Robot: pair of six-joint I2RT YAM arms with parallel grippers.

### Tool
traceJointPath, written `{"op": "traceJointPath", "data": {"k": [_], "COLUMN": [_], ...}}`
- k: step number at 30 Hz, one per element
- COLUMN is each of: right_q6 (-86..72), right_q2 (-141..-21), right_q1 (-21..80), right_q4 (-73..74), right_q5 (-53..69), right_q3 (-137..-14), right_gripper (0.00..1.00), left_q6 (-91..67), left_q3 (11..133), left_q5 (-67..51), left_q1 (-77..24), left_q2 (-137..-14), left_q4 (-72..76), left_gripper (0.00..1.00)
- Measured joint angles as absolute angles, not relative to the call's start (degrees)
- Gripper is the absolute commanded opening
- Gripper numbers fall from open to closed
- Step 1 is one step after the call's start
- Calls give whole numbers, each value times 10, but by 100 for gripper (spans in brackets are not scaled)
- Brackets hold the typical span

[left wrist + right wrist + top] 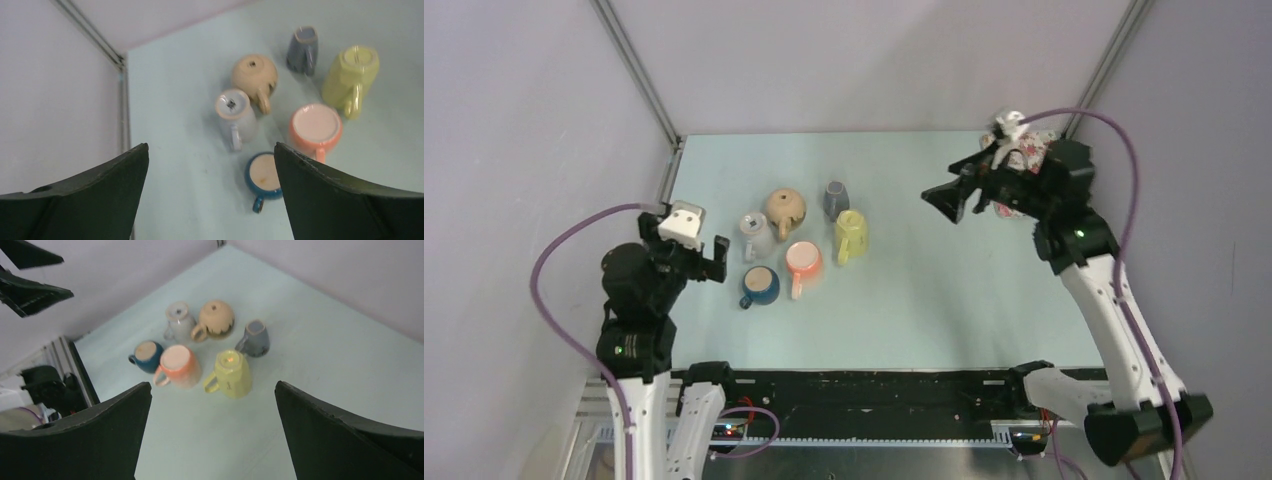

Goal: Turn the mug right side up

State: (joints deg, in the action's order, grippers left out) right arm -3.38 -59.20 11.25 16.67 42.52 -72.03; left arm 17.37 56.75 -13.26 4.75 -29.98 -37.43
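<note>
Six mugs (804,262) cluster on the desk (954,300), toward its left edge and about midway between near and far edges. All appear base-up (which one is meant I cannot tell). The left tool (211,147) hovers by the left edge, jaws wide, empty. The blue mug (760,286) lies just to its right, handle toward the near left corner. The right tool (946,198), also spread and empty, hangs toward the far right corner, well apart from the cluster. The left arm is plainly nearer, so the reach is likely its job.
</note>
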Motion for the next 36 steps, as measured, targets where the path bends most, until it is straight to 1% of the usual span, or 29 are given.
{"op": "traceJointPath", "data": {"k": [7, 8, 13, 17, 26, 32, 36], "right_q6": [38, 45, 53, 15, -70, -106, -109], "right_q2": [-730, -747, -827, -886, -955, -995, -1011], "right_q1": [231, 241, 268, 286, 355, 375, 373], "right_q4": [199, 198, 183, 170, 164, 177, 177], "right_q5": [338, 333, 286, 222, 113, 87, 76], "right_q3": [-720, -720, -721, -732, -740, -788, -816], "right_gripper": [100, 100, 92, 90, 91, 91, 94], "left_q6": [185, 184, 180, 180, 180, 180, 178], "left_q3": [498, 491, 465, 456, 444, 438, 438], "left_q5": [-187, -191, -196, -197, -191, -181, -180], "left_q1": [47, 47, 47, 46, 42, 40, 25], "left_q2": [-365, -373, -394, -394, -394, -393, -396], "left_q4": [-369, -366, -350, -344, -325, -318, -309], "left_gripper": [98, 98, 98, 98, 98, 98, 98]}}
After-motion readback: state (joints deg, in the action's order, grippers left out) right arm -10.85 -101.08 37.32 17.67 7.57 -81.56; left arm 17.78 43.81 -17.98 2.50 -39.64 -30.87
